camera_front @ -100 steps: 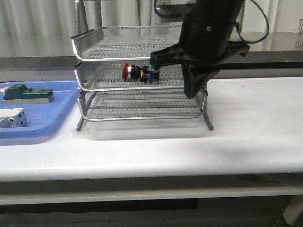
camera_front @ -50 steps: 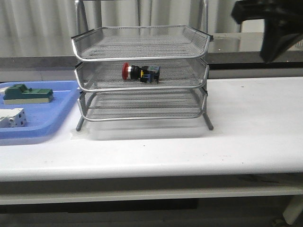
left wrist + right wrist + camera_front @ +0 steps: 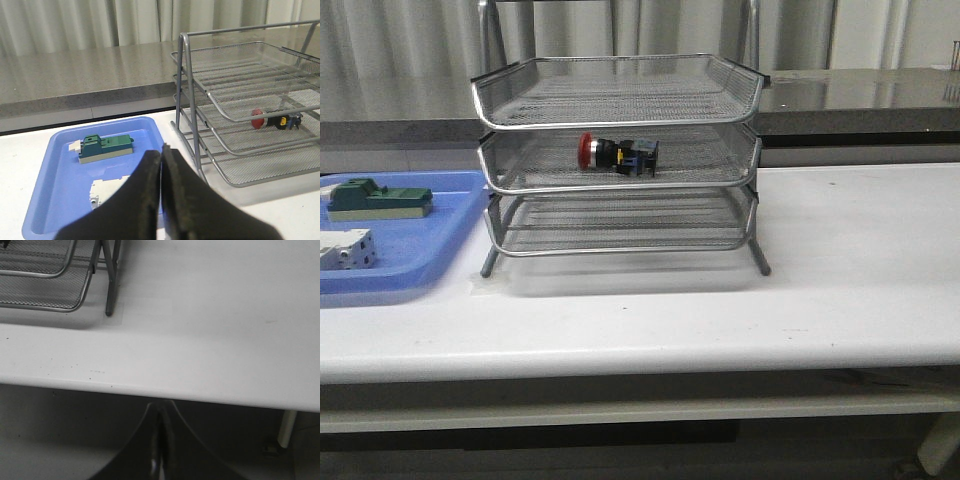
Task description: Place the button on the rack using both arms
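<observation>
The button (image 3: 617, 153), red head to the left and black body to the right, lies on its side on the middle tier of the silver wire rack (image 3: 620, 92). It also shows in the left wrist view (image 3: 272, 118) inside the rack (image 3: 235, 75). Neither arm shows in the front view. My left gripper (image 3: 161, 150) is shut and empty above the blue tray's near right corner. My right gripper (image 3: 161, 407) is shut and empty, in front of the table's front edge, with one rack leg (image 3: 111, 285) in its view.
A flat blue tray (image 3: 430, 240) left of the rack holds a green block (image 3: 375, 197) and a white block (image 3: 345, 248); they also show in the left wrist view as tray (image 3: 55, 180), green block (image 3: 106, 146) and white block (image 3: 107, 190). White tabletop (image 3: 860, 250) lies right of the rack.
The right arm, which was in front of the rack at the button, has pulled away up and to the right and left the front view. The button stays on the middle tier.
</observation>
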Controlling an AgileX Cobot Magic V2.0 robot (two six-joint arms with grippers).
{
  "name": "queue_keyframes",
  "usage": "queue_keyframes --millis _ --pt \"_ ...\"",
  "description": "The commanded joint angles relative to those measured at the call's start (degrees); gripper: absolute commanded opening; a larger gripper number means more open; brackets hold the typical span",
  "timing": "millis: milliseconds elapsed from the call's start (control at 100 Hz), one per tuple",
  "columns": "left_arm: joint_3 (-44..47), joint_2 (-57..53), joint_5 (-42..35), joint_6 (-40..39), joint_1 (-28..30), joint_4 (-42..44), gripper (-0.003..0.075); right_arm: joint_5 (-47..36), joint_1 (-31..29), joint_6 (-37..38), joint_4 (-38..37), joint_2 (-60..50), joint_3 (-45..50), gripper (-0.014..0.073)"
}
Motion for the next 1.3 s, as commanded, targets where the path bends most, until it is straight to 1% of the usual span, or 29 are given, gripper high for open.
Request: queue_keyframes --millis 0,300,520,1290 --pt "-1.73 0.29 -4.60 -0.51 0.18 -0.57 0.0004 -5.13 -0.40 -0.15 -1.04 -5.55 1.72 -0.0070" --pt "-1.73 0.29 -4.60 -0.51 0.18 -0.57 0.0004 -5.93 -0.40 -0.15 -1.04 -23.57 10.32 -0.0070" --pt "-1.73 0.29 -4.60 -0.51 0.18 -0.57 0.0004 -6.12 -0.40 -0.15 -1.04 -32.55 12.34 -0.0070" --pt "-1.73 0.29 -4.60 -0.51 0.18 -0.57 0.0004 -6.21 -0.40 -0.15 -1.04 -33.54 12.38 -0.0070"
